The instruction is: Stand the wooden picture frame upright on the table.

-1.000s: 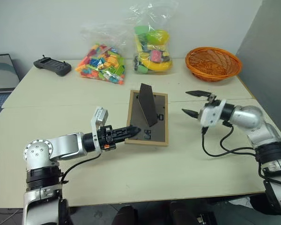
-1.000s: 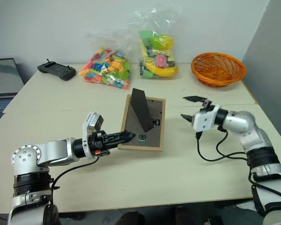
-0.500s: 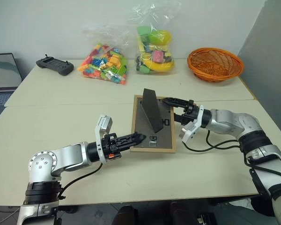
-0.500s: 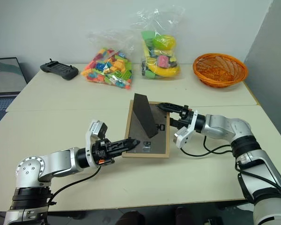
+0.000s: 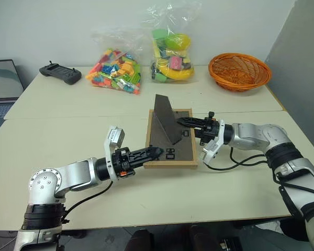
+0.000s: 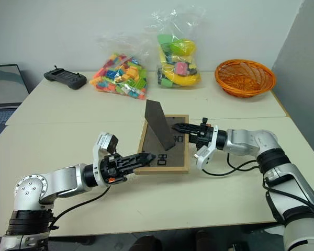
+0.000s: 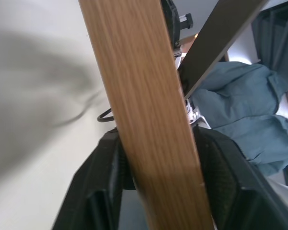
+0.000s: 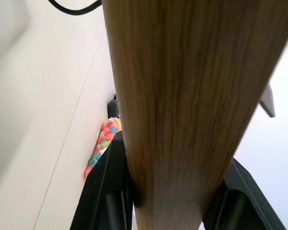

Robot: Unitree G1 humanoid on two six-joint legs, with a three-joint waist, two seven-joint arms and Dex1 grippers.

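Observation:
The wooden picture frame is held back up above the table, with its dark fold-out stand sticking up. My left gripper is at the frame's near left corner. In the left wrist view the light-wood edge runs between its fingers, which stand a little apart from it, so this gripper is open. My right gripper reaches in level from the right and is shut on the frame's right edge. In the right wrist view its fingers press against the wood.
At the back of the table are a bag of coloured blocks, a bag of toys and an orange wicker basket. A black controller and a laptop sit at the far left. The right arm's cable trails on the table.
My right gripper came in from the right, rolled its wrist and shut on the frame's right edge. My left gripper stayed at the near corner and its fingers spread.

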